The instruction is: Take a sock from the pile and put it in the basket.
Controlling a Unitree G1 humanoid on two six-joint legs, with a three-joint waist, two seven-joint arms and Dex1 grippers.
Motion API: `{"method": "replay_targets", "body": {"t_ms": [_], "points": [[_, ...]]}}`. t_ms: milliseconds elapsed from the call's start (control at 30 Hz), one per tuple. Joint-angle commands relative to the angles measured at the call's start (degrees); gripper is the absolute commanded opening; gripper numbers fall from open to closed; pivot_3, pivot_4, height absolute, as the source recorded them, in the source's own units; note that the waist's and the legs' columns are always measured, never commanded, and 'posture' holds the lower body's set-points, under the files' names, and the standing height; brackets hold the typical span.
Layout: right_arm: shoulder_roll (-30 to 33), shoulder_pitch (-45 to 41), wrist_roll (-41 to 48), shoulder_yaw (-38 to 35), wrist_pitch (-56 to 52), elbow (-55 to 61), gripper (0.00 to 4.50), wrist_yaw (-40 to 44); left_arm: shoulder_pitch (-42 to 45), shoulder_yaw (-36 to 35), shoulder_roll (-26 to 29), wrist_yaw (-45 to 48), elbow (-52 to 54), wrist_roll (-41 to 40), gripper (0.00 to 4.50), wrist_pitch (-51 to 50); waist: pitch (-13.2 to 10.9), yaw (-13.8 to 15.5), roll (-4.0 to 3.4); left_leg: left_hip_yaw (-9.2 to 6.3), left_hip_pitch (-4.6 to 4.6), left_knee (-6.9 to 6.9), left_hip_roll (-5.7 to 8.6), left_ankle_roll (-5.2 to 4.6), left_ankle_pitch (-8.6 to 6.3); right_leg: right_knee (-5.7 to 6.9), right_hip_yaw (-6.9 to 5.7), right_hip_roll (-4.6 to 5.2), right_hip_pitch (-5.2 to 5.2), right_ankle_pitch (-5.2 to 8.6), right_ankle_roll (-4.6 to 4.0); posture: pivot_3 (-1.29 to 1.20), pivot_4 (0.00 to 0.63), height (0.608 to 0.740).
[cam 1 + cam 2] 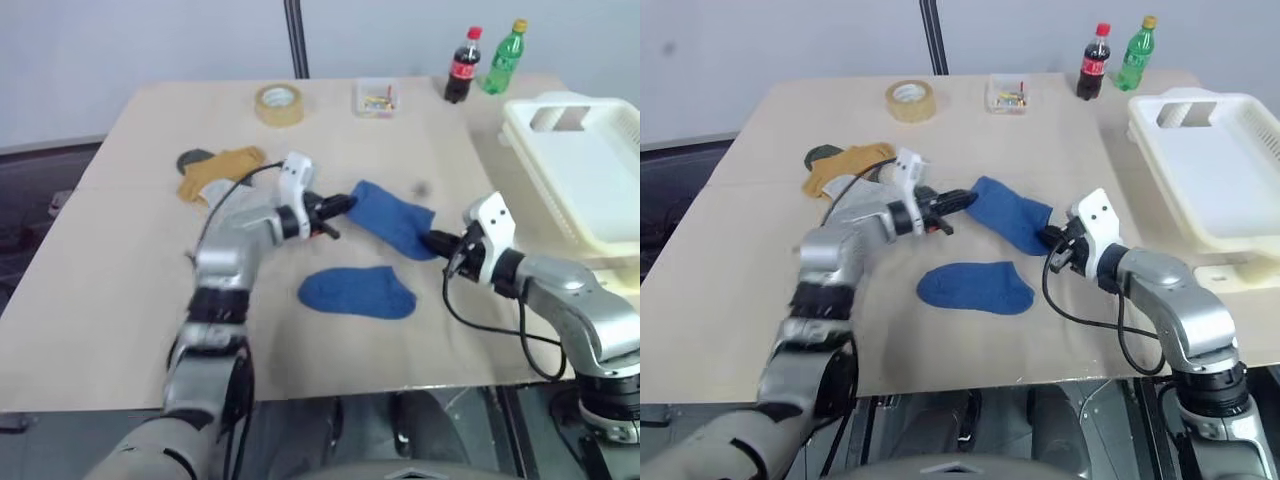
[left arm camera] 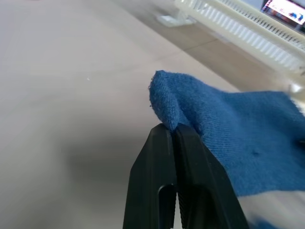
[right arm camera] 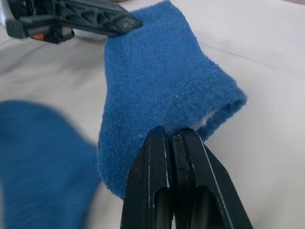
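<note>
Two grippers, left [image 1: 345, 204] and right [image 1: 432, 240], fingers clamped on opposite ends of soft blue knit sock [image 1: 393, 217], mid-tabletop; light, limp, sags; white slotted plastic basket [image 1: 590, 190] at right edge

- Head pair: the two eye views look forward and down from above onto the table [image 1: 100, 300], far edge and wall at top; wide, set well back; both share the whole tabletop, both arms, the basket [image 1: 590, 190] at the right edge

- Left wrist view: very near, low over the table, looking along the left gripper [image 2: 172, 131] toward the basket's slotted side [image 2: 248, 28]; shares the held blue sock [image 2: 238, 133] with the head pair

- Right wrist view: equally near, looking along the right gripper [image 3: 172, 136] across the same blue sock to the left gripper at its far end; the second blue sock [image 3: 43, 162] blurs in beside it
</note>
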State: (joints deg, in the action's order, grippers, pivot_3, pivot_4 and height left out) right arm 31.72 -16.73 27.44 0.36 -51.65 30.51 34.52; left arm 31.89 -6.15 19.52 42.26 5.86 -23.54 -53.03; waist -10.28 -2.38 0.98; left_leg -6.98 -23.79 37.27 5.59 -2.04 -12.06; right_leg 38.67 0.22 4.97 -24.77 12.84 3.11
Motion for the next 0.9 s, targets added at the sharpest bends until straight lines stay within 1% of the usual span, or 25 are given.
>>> {"method": "replay_targets", "body": {"t_ms": [33, 100, 167, 267, 400, 567, 700, 800, 900], "points": [[1.80, 1.25, 1.92, 0.90, -2.14, 4.45, 0.00, 0.81, -6.06, -3.57, 1.35, -4.52, 15.77, -6.09, 0.06, -10.74, 0.00, 0.45, 0.00, 0.00, 0.02, 0.00, -0.02, 0.00, 0.00, -0.02, 0.01, -0.02, 0.01, 0.00, 0.00, 0.00, 0.150, 0.740], [2.26, 2.00, 2.44, 1.25, -3.09, 4.80, 0.00, 0.46, -9.68, -5.13, 1.70, -6.88, 20.90, -8.00, 0.06, -14.42, 0.00, 1.51, 0.01, -0.01, 0.03, 0.02, 0.01, -0.02, -0.01, -0.03, -0.05, -0.06, 0.06, 0.00, 0.01, 0.00, 0.150, 0.740], [2.68, 2.61, 2.27, 1.97, -3.45, 4.78, 0.00, 0.07, -12.27, -6.70, 1.66, -9.25, 24.08, -9.09, 0.06, -16.65, 0.00, 1.98, 0.01, 0.00, 0.05, 0.09, 0.00, -0.01, 0.00, -0.09, -0.17, -0.09, 0.15, 0.00, 0.02, 0.00, 0.150, 0.740], [4.06, 2.70, 0.84, 3.88, -2.64, 3.65, 0.00, 0.38, -15.71, -6.16, 2.31, -11.24, 26.65, -9.61, 0.06, -17.55, 0.00, 2.20, 0.01, -0.01, 0.19, 0.16, 0.00, -0.01, 0.00, -0.15, -0.33, -0.09, 0.38, -0.01, 0.08, 0.00, 0.150, 0.740], [5.23, 2.32, 0.15, 5.11, -1.70, 2.15, 0.00, 0.99, -17.86, -4.93, 2.91, -12.60, 26.99, -10.37, 0.06, -17.89, 0.00, 2.23, 0.01, -0.01, 0.28, 0.15, -0.01, -0.01, 0.00, -0.20, -0.36, -0.06, 0.48, -0.02, 0.09, 0.00, 0.150, 0.740], [5.20, 2.17, -1.40, 6.84, -0.45, 0.96, 0.00, 0.81, -18.85, -3.86, 2.95, -13.82, 25.20, -10.10, 0.06, -15.58, 0.00, 2.30, 0.01, -0.03, 0.22, 0.04, -0.08, -0.01, 0.00, -0.42, -0.37, -0.05, 0.46, -0.03, 0.07, 0.00, 0.150, 0.740], [5.37, 2.80, -2.84, 8.31, 0.73, 0.38, 0.00, 0.97, -18.91, -2.19, 3.26, -13.63, 23.77, -10.08, 1.29, -14.16, 0.00, 2.51, 0.01, -0.06, 0.14, 0.01, -0.08, -0.02, 0.00, -0.60, -0.39, -0.05, 0.46, -0.04, 0.07, 0.00, 0.150, 0.740], [6.15, 3.35, -3.92, 9.18, 1.45, 0.23, 0.00, 1.55, -19.10, -1.88, 3.90, -13.52, 23.15, -10.26, 2.71, -13.41, 0.00, 2.69, 0.01, -0.06, 0.12, -0.01, -0.07, -0.03, -0.02, -0.66, -0.39, -0.04, 0.46, -0.04, 0.07, 0.00, 0.150, 0.740], [7.16, 3.48, -4.69, 9.19, 3.52, -0.26, 0.00, 2.95, -19.56, -3.58, 5.19, -12.68, 23.65, -11.57, 3.90, -13.53, 0.00, 2.94, 0.01, -0.06, 0.12, -0.06, -0.07, -0.04, -0.02, -0.68, -0.39, -0.04, 0.45, -0.04, 0.06, 0.00, 0.150, 0.740]]}}
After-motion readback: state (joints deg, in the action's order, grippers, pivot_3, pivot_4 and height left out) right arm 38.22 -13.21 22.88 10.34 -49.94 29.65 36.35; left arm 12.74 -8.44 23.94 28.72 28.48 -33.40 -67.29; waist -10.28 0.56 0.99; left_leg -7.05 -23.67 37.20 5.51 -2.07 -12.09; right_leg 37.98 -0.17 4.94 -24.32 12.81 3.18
